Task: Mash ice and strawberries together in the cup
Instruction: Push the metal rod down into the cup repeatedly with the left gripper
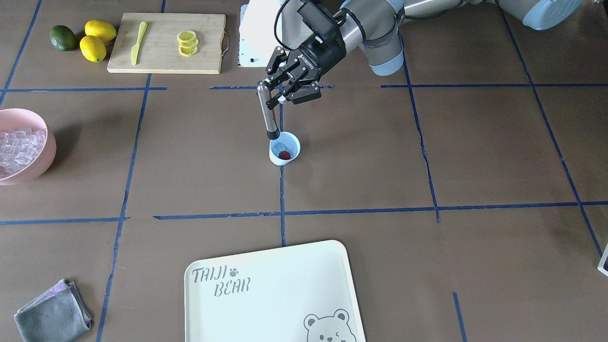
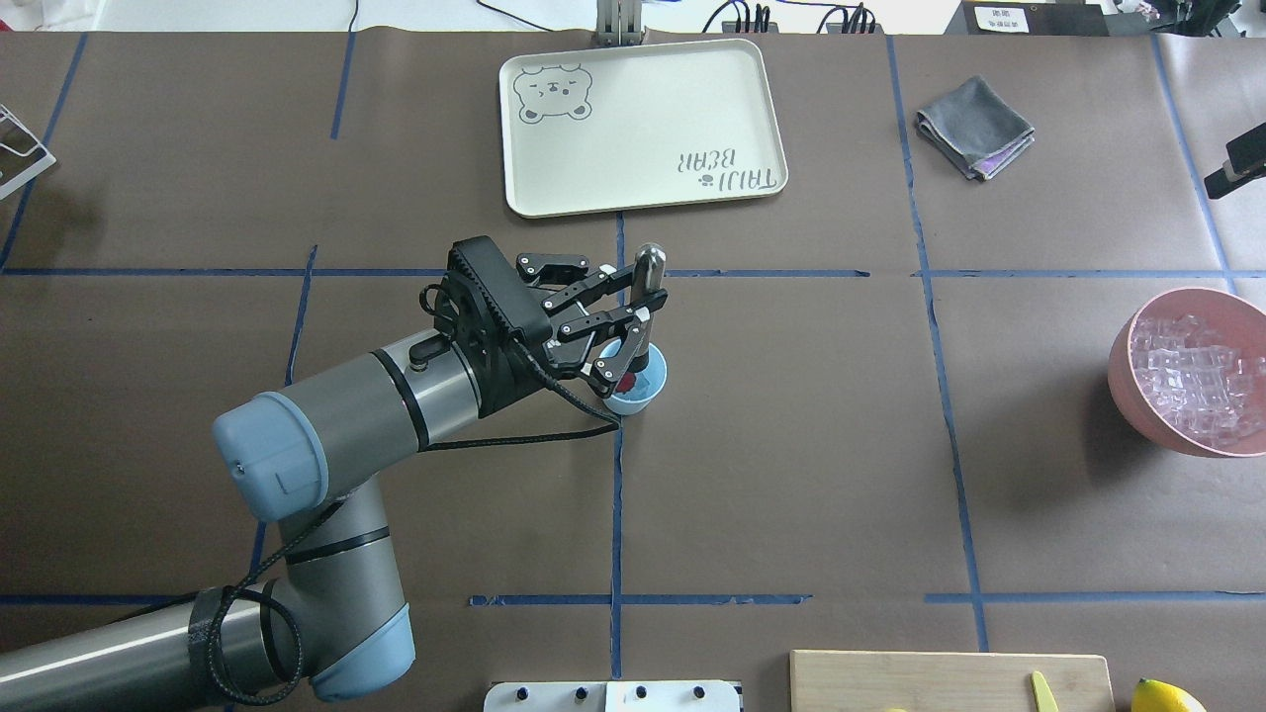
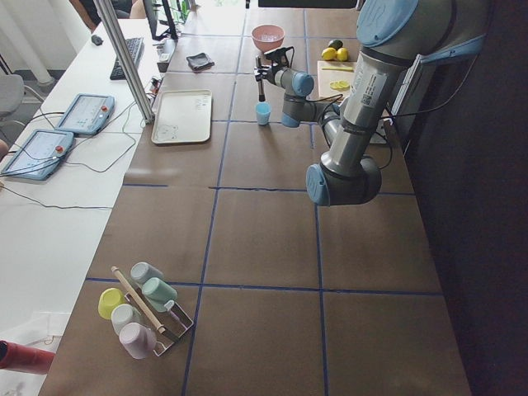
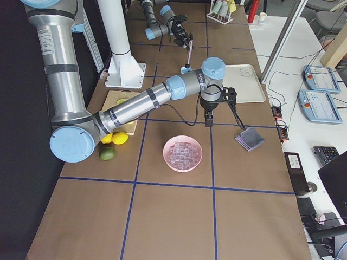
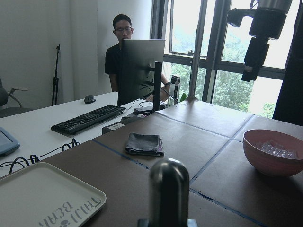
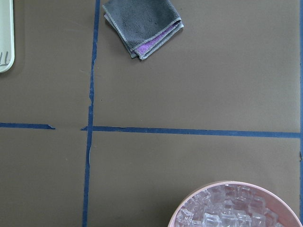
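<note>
The pale blue cup point(image 1: 290, 158) stands near the table's middle, also seen in the overhead view point(image 2: 645, 398). A red strawberry point(image 1: 284, 155) and some clear ice point(image 1: 278, 146) lie inside it. My left gripper point(image 1: 281, 93) is shut on a metal muddler point(image 1: 267, 111) that leans with its lower end just above the cup's rim. The muddler's rounded top shows in the left wrist view point(image 5: 168, 187). My right gripper point(image 4: 209, 118) hangs above the table beside the pink bowl; I cannot tell whether it is open or shut.
A pink bowl point(image 1: 45, 156) full of ice cubes point(image 2: 1192, 371) sits on my right. A cream tray point(image 2: 762, 119) lies beyond the cup and a grey cloth point(image 2: 974, 127) to its right. A cutting board point(image 1: 209, 47) with knife, lemon slices, lemons and a lime is near my base.
</note>
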`<move>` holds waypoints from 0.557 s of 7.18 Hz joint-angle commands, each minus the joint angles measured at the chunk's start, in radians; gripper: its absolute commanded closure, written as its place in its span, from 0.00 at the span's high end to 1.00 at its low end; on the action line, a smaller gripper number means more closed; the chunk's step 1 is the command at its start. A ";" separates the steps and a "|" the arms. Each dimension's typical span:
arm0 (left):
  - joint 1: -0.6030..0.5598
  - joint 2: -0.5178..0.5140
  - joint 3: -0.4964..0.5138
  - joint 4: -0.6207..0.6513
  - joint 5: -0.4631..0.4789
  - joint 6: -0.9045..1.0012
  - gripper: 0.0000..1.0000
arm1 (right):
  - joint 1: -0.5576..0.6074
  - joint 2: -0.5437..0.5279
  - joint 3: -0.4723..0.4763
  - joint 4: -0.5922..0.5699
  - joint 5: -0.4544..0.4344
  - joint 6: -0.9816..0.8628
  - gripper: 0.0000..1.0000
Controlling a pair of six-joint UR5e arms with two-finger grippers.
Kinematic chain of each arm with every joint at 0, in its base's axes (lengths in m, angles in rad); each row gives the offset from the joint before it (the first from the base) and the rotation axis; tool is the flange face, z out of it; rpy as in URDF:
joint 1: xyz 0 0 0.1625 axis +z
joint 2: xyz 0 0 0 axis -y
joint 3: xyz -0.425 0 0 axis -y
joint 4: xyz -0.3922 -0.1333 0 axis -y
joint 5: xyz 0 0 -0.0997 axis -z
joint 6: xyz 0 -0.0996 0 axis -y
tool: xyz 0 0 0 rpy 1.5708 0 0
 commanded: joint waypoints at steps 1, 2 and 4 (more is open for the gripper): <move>0.000 0.004 -0.007 -0.008 0.001 0.056 0.00 | 0.001 0.001 0.000 -0.002 0.000 0.000 1.00; 0.000 0.004 0.002 -0.023 0.003 0.057 0.00 | 0.001 -0.001 0.000 -0.001 0.000 0.000 1.00; 0.006 0.002 0.047 -0.035 0.004 0.058 0.00 | 0.001 -0.002 0.000 -0.002 0.000 0.000 1.00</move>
